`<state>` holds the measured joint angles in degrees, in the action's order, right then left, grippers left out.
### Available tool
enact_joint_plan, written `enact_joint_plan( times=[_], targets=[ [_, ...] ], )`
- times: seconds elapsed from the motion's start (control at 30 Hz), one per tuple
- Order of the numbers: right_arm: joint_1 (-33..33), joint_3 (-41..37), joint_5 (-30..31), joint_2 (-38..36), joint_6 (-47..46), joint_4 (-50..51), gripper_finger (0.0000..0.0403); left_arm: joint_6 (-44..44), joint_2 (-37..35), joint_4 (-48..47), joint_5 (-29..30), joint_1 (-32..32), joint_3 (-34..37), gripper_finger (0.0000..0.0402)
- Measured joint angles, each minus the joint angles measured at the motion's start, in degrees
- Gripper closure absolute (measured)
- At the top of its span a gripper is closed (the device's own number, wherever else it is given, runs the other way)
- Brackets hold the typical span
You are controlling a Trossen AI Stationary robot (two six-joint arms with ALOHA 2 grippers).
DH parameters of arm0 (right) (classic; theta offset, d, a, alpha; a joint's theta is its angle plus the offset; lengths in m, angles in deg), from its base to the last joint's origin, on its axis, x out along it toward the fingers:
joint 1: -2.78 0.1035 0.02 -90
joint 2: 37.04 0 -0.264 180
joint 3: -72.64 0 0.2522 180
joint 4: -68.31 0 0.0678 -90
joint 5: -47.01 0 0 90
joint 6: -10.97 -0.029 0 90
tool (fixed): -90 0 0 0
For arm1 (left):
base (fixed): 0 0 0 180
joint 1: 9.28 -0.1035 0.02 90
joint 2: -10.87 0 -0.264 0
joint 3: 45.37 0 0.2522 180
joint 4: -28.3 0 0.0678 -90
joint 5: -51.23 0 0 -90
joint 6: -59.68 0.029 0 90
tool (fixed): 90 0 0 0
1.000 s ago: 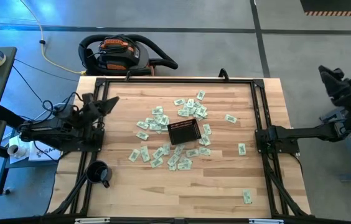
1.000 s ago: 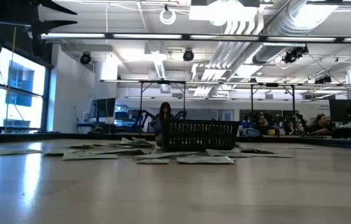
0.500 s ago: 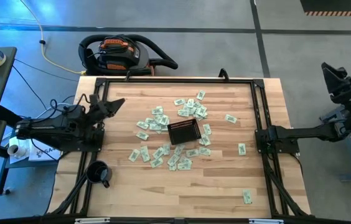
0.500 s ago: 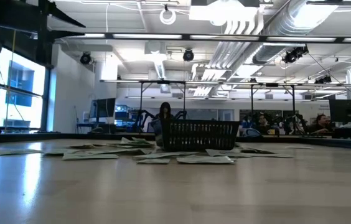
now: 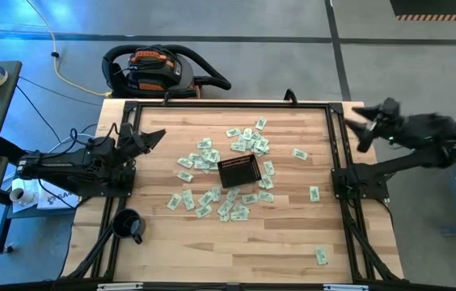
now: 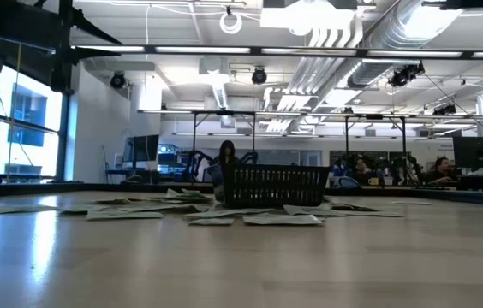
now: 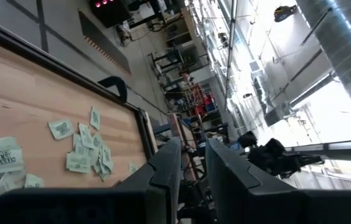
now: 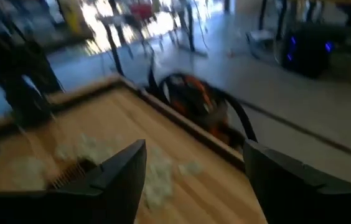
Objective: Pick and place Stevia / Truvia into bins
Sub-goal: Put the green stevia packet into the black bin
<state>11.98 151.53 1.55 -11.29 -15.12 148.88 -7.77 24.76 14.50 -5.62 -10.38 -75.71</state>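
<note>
Currently, basket [image 5: 238,171]: placed mid-table, sachets [image 5: 204,153] scattered all around it.
Left gripper [image 5: 149,137]: left of basket, fingers slightly parted, nothing held.
Right gripper [image 5: 357,121]: over the table's right edge, wide open, empty.
Advice: one separate sachet should be chosen (flat paper), pinched low at an edge.
Writing: sachet print is not readable.

My left dark two-finger gripper [image 5: 149,136] reaches in at the table's left edge, arm stretched high and level, fingers [image 7: 163,177] close with a narrow gap between them. My right dark two-finger gripper [image 5: 361,123] hangs over the right edge, fingers [image 8: 121,171] spread wide.
</note>
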Motion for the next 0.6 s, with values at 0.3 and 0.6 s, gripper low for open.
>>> enact_joint_plan(
  times=[0.3,0.6],
  targets=[
    [-0.1,-10.33,-14.57,9.99,-20.4,6.58,0.0166,10.09,0.0,-0.19,-3.76,0.0,0.0,0.0291],
    [-0.98,-24.78,-24.41,19.47,-24.96,-18.37,0.0169,18.62,0.0,-0.78,-7.59,0.0,0.0,0.0291]
  ],
)
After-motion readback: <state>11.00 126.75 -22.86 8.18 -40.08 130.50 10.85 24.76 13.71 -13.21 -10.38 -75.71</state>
